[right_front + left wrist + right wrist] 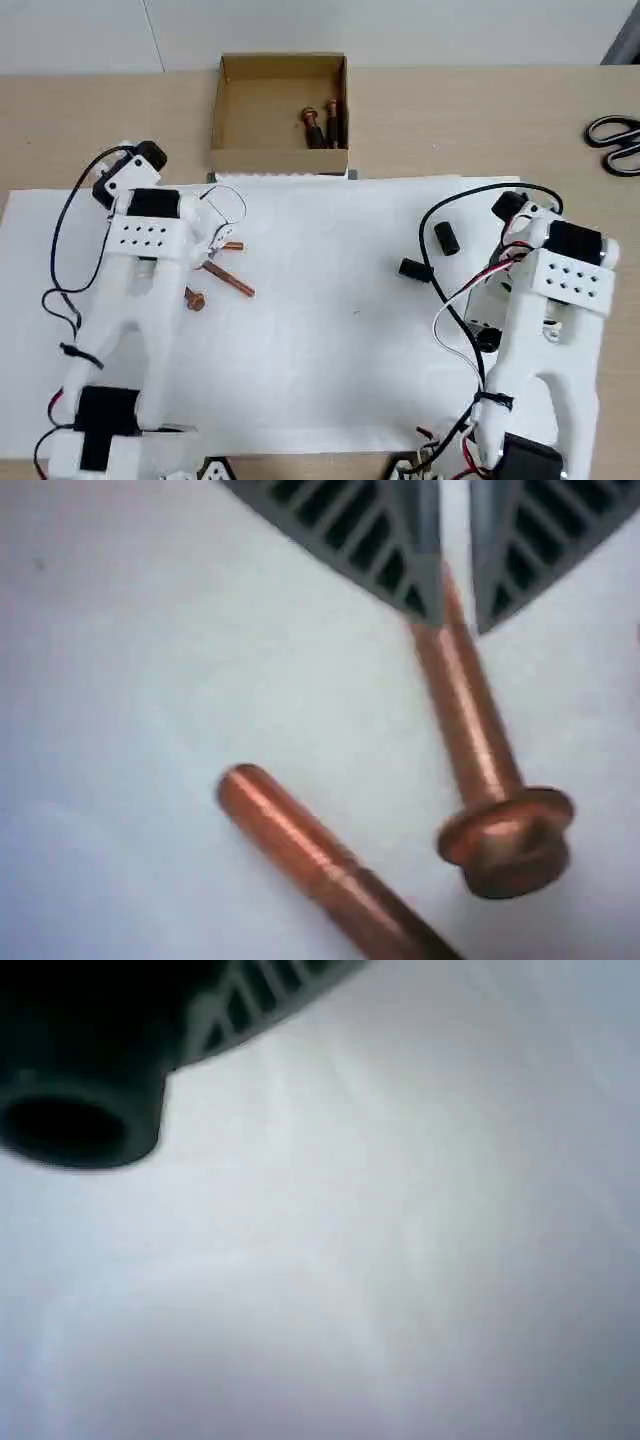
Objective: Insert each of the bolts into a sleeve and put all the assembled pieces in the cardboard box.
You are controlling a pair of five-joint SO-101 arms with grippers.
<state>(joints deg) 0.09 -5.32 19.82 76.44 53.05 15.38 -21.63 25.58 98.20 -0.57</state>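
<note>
Black sleeve sits closest to the right wrist camera, open end facing it, held in the right arm's fingers just above the white paper sheet. Left gripper is low over the sheet with its fingers narrow, just above the shank tip of a flanged bolt; the head end points away from the fingers. Second bolt lies on the paper just beside it, not touching. Third bolt lies nearer, close to the left arm. Two loose sleeves lie on the sheet at the right, just left of the right arm. Cardboard box stands at the far centre, at the sheet's far edge, with two assembled pieces inside toward its right wall. Scissors lie on the bare tabletop, far right.
</note>
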